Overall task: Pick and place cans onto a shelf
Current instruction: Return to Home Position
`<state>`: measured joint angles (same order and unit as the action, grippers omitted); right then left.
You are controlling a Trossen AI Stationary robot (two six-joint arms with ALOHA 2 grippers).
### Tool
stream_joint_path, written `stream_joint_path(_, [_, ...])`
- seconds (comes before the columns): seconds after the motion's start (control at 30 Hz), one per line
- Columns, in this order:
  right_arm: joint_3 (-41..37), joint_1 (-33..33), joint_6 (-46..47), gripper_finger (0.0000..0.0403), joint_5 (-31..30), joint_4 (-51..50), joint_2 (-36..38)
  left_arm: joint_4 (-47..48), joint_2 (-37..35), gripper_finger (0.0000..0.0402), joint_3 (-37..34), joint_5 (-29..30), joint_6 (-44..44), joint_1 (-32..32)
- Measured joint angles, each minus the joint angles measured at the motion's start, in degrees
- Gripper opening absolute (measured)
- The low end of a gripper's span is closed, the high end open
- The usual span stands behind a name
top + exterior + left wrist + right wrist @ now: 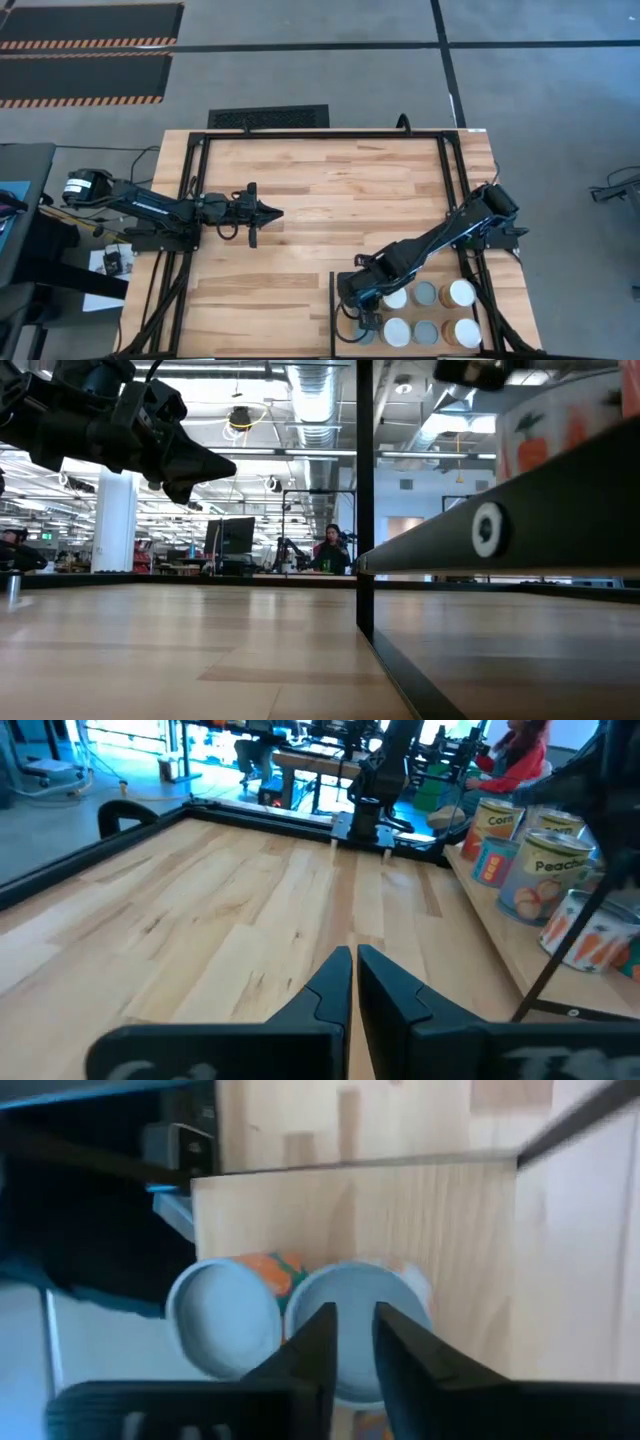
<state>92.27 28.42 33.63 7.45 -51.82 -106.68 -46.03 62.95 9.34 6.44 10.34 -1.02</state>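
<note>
The cans (461, 293) stand on the shelf (412, 281). It is the small wood part in the corner of the table (300, 190) on the right arm's side, at the bottom of the high view. The cans stand up straight in two rows, close side by side. Seven round tops show from above, some white and some grey.

The right gripper (365, 322) hangs over the end of the rows next to the thin black divider bar (331, 305). It hides what is under it there. Its own camera shows two grey tops (225, 1330) just beside each other, with a bit of orange label between them. The gripper is right above one of these tops. Its fingers (315, 1350) are a little apart and nothing is between them. The right arm (440, 235) slants across the shelf's black edge.

The left wrist view shows the can sides: a corn can (497, 825), a peach can (545, 870) and a carrot can (600, 935).

The left gripper (270, 213) hangs over the bare middle of the table, well apart from the cans. Its fingers (335, 985) are pressed together and hold nothing.

A black frame (320, 135) runs round the table. On the floor past it lie a black grille (268, 117) and striped mats (90, 40). In the low view a person (330, 548) sits far off in the room
</note>
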Motion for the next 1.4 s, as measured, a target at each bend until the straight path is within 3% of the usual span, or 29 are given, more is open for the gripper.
stream_joint_path(0.17, [0.00, -1.78, -11.82, 0.0014, -0.49, -0.21, 4.49, -0.01, -0.01, 0.0002, 0.00, -2.73, -1.10, 1.43])
stream_joint_path(0.37, [-3.11, -9.12, -24.48, 0.0005, 1.83, 0.71, 10.84, -0.01, -0.01, 0.0000, 0.00, -11.65, -3.00, 5.41])
stream_joint_path(0.67, [-20.98, -25.32, -40.59, 0.0003, 12.95, 16.64, 19.96, -0.10, -0.01, 0.0000, 0.00, -23.98, -6.04, 13.56])
stream_joint_path(0.97, [-40.88, -33.71, -45.68, 0.0002, 13.41, 40.57, 30.83, -10.59, -0.80, 0.0000, -6.11, -24.80, -5.32, 15.90])
stream_joint_path(1.1, [-49.23, -34.53, -44.36, 0.0001, 9.87, 53.85, 35.28, -14.10, -2.13, 0.0000, -8.77, -24.37, -3.12, 16.33])
stream_joint_path(1.4, [-65.49, -31.24, -39.88, 0.0000, -3.86, 74.47, 43.35, -10.53, -6.71, 0.0000, -8.79, -21.80, -3.30, 16.33])
